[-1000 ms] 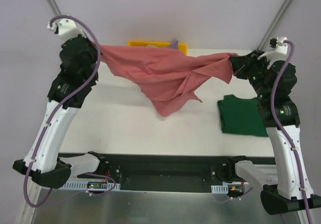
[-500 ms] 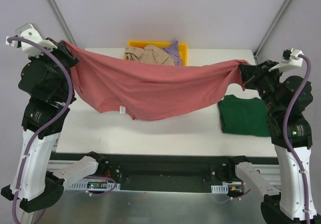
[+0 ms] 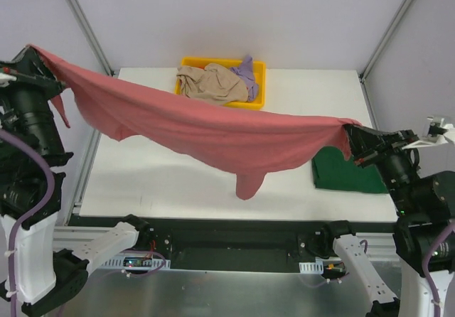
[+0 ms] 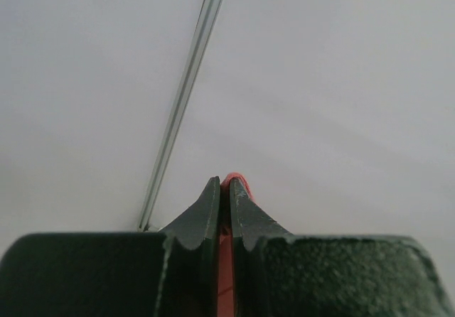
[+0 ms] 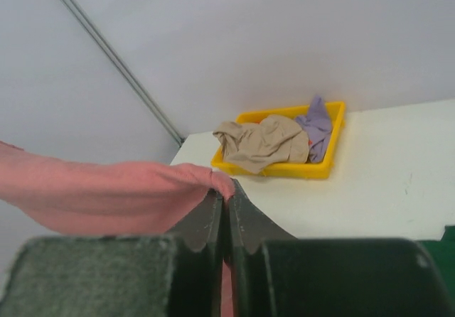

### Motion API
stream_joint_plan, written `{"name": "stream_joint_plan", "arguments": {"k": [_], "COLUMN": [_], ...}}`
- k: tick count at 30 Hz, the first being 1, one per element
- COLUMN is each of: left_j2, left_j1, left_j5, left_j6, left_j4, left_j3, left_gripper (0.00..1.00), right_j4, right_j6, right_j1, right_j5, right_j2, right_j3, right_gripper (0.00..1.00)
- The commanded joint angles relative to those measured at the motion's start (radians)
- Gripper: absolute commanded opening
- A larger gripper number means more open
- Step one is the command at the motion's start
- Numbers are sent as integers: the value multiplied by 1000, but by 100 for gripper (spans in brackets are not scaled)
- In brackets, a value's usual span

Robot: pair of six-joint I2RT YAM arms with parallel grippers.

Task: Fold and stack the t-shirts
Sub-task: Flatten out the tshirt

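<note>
Top external view: left gripper [image 4: 222, 183] and right gripper [image 3: 350, 133] each pinch an opposite edge of the rose-red t-shirt [image 3: 206, 129], stretching it airborne over the table [image 3: 156, 182], likely to spread it for folding. 1 dark green t-shirt [image 3: 348, 175] lies folded at right; at least 3 more wait in the yellow tray [image 3: 186, 65].

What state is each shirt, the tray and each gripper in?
rose-red shirt: airborne, stretched between both grippers.
dark green shirt: folded on table.
yellow tray: holds at least three shirts.
beige shirt: crumpled in yellow tray.
lavender shirt: crumpled in yellow tray.
red-orange shirt: partly covered in yellow tray.
left gripper: shut on rose-red shirt.
right gripper: shut on rose-red shirt.
</note>
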Motion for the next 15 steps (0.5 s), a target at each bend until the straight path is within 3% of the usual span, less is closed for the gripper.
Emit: {"name": "stream_joint_plan", "arguments": {"k": [1, 4, 10, 11, 12, 15], "left_j2": [201, 362, 819, 899, 974, 1122], "left_j1": [5, 42, 93, 93, 93, 91], "left_j5": [-33, -1, 98, 109, 124, 151], "left_j6": [126, 95, -2, -14, -32, -77], "left_j4": [135, 133, 49, 17, -17, -143], "left_j3": [32, 49, 170, 211, 248, 363], "left_gripper": [0, 0, 0, 8, 22, 63], "right_j4": [8, 22, 36, 48, 56, 67], "right_j6": [91, 95, 107, 116, 128, 121], "right_j1": [-8, -8, -18, -28, -38, -78], "right_j5": [-17, 30, 288, 308, 317, 340], "right_j2": [40, 85, 287, 333, 371, 489], "right_j3": [-103, -184, -385, -416, -443, -461], "right_gripper": [4, 5, 7, 11, 16, 49]}}
